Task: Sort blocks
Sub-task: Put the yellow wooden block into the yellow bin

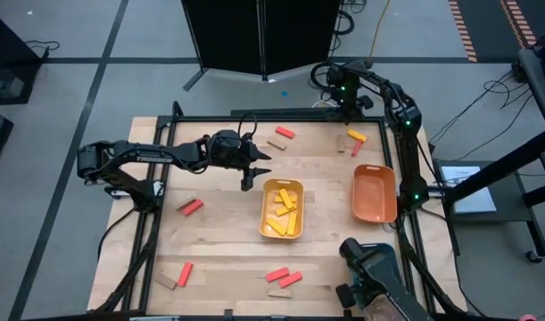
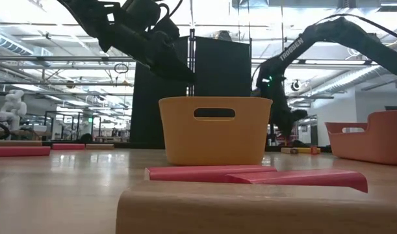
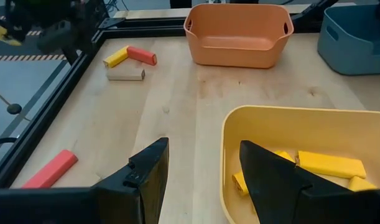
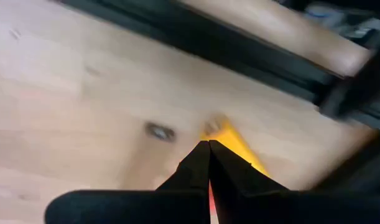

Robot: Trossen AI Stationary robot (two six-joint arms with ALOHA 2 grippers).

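My left gripper (image 1: 254, 171) (image 3: 202, 158) is open and hovers above the table at the left far corner of the yellow tray (image 1: 282, 209) (image 3: 230, 124), holding nothing. Several yellow blocks (image 3: 329, 165) lie in that tray. My right gripper (image 1: 348, 114) (image 4: 208, 144) is shut and points down at the table near the far right corner. A yellow block (image 1: 355, 135) (image 4: 234, 144) lies just past its tips, with a red block (image 1: 355, 149) beside it. More red blocks (image 1: 192, 207) and tan blocks (image 1: 276, 143) lie flat across the table. My right gripper's shut fingertips (image 4: 202, 152) point down right beside the end of the yellow block (image 4: 224, 134), which lies on the table; I cannot tell whether they touch it. My left gripper touches nothing.
An orange tray (image 1: 375, 193) (image 3: 236, 46) stands to the right of the yellow one, and a teal tray (image 3: 354, 37) stands near the right near corner. A dark frame rail (image 4: 239, 50) runs along the far edge behind the right gripper. Red and tan blocks (image 1: 285, 278) lie by the near edge.
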